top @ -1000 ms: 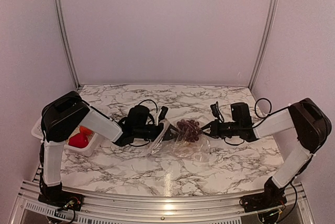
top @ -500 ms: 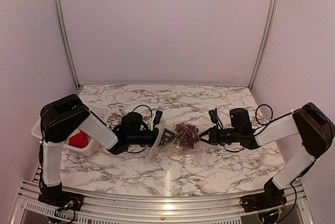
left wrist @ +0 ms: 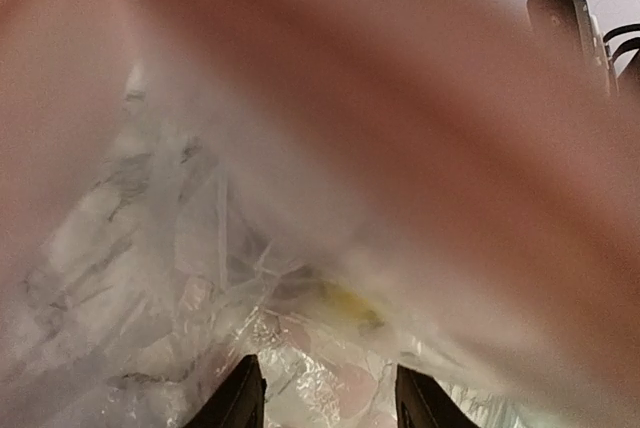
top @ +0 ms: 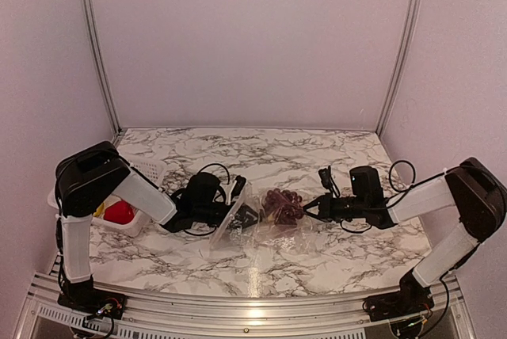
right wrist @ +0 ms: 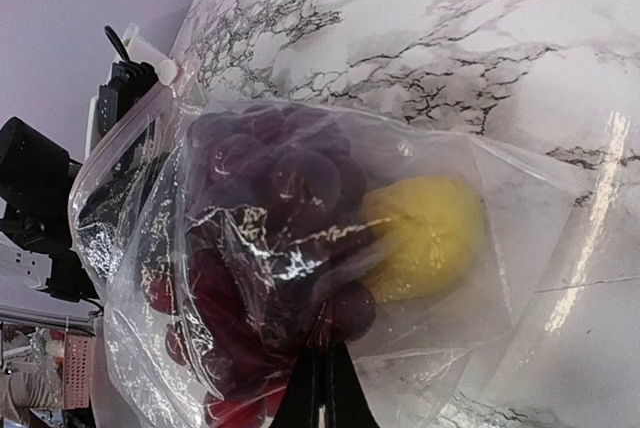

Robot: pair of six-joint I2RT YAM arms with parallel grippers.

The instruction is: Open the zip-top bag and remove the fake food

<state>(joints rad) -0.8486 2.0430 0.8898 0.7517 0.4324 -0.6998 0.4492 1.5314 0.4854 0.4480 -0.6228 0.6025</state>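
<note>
1. Top external view: I am seeing the zip-top bag (top: 295,234) lying mid-table (top: 317,157).
2. My right gripper (right wrist: 322,388) is pinching its plastic shut.
3. My left gripper (left wrist: 328,400) is reaching into its mouth, fingers (left wrist: 240,396) apart.
4. Fake food (right wrist: 270,238) is sitting inside.

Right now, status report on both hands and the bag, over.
Right hand shut on the zip-top bag. Left hand open at its mouth. Grape bunch and yellow piece inside. Nothing blocking.

Out-of-focus zip-top bag (left wrist: 180,248) film is blurring the left wrist view; left gripper (left wrist: 328,393) fingers are running off the bottom edge.
</note>
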